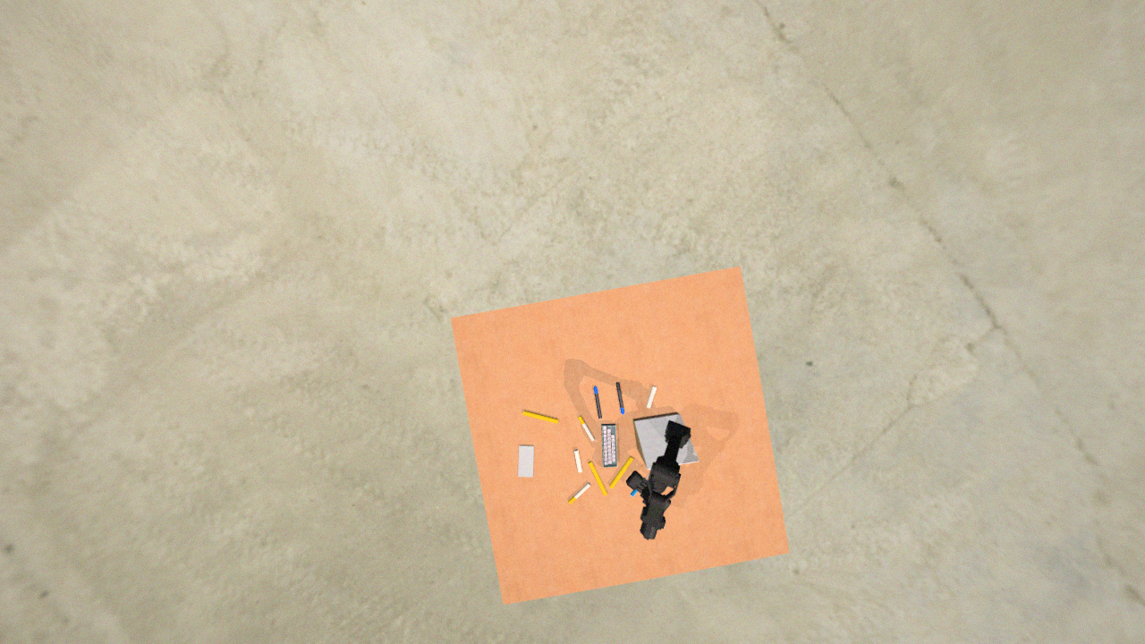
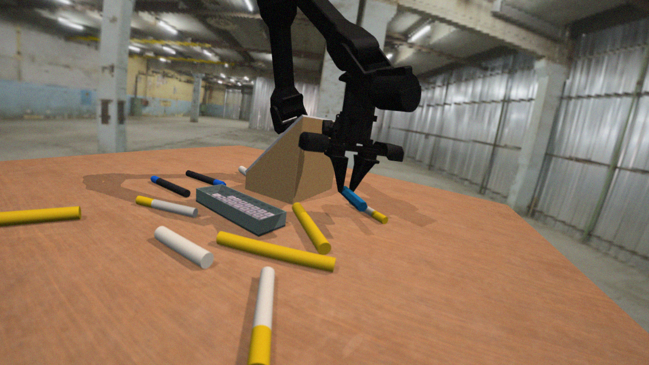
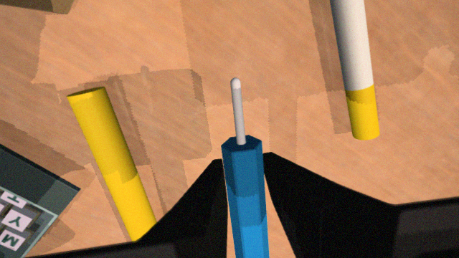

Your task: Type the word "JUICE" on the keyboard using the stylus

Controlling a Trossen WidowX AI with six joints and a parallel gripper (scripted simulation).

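- Stylus (image 1: 633, 492) (image 2: 354, 198) (image 3: 247, 201), blue with a thin pale tip, is pinched in the end effector (image 2: 347, 189) (image 3: 243, 165), above the surface (image 1: 704, 320) (image 2: 408, 272) (image 3: 251, 43) and well apart from the keyboard.
- Keyboard (image 1: 610, 444) (image 2: 240, 209) (image 3: 18, 218) lies in a dark, shallow, walled case; the wrist view shows only a corner of it, with keys marked Y and M.
- Yellow stick (image 1: 621, 473) (image 2: 311, 228) (image 3: 111, 161) lies between keyboard and stylus.
- White-and-yellow stick (image 2: 377, 215) (image 3: 358, 72) rests on the surface near the stylus.
- Wedge-shaped block (image 1: 652, 436) (image 2: 290, 163) stands beside the keyboard, beneath part of the black arm (image 1: 664, 472) (image 2: 358, 49) in the top view.
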